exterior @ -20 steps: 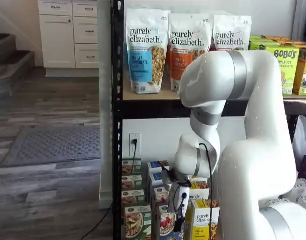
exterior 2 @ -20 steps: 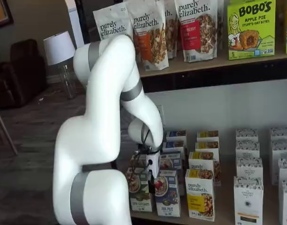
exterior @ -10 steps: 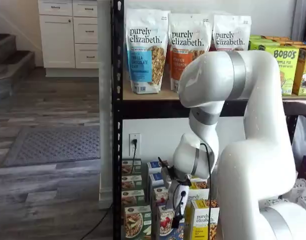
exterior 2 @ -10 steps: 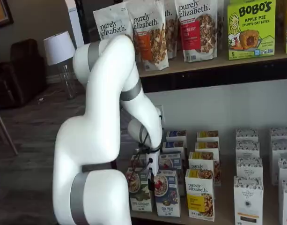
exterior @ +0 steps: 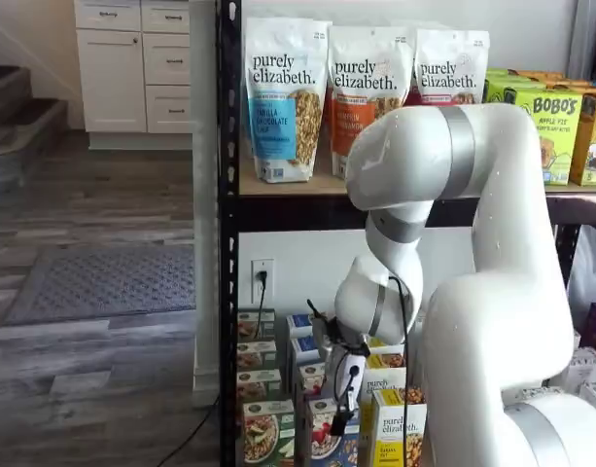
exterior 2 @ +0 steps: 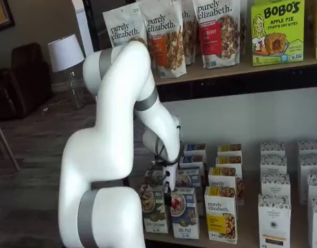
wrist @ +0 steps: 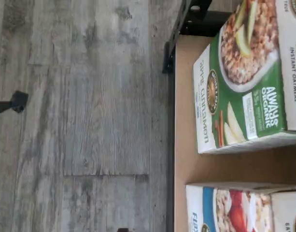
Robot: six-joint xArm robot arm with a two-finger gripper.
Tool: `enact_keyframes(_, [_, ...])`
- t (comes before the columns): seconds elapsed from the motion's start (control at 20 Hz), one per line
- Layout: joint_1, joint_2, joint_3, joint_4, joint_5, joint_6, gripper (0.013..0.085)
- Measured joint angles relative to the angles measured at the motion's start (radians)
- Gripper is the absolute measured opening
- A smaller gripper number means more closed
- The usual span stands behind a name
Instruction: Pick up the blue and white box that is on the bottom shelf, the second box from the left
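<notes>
Beside green box (wrist: 244, 77), wood floor (wrist: 85, 116)

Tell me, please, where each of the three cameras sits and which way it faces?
Wrist view: on the wrist, looking down past the bottom shelf edge at the green box, the blue and white box and floor; no hand visible.
Shelf view: in front, facing the rack; arm and hand fill the middle.
Shelf view: in front, at an angle; arm at left.
Both shelf views share the granola bags.
</notes>
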Motion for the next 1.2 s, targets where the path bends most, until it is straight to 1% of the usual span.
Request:
enact_keyframes(0.75, [-0.014, 0.066, -0.092, -0.031, 0.021, 0.019, 0.085])
enact_keyframes(1.2, [-0.021, 0.123, -0.166, -0.025, 0.028, 0.011, 0.085])
